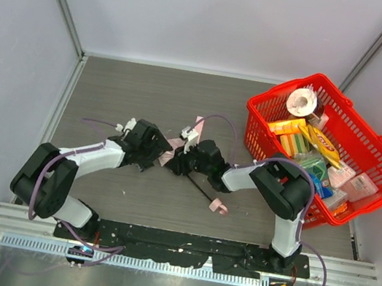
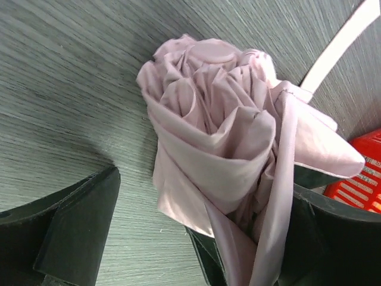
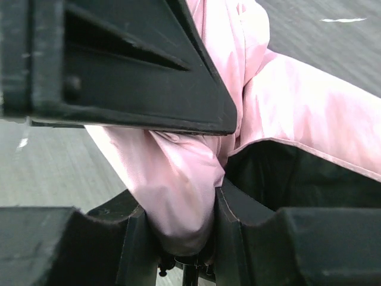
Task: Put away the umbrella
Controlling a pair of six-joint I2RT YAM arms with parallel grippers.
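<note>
Right wrist: right jaws pinch the umbrella fabric (left jaws gape wide around it)

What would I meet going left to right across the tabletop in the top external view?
left gripper, open → umbrella, its pink fabric bunched → right gripper, shut on that fabric → pink handle at the end of the umbrella's shaft → red basket
</note>
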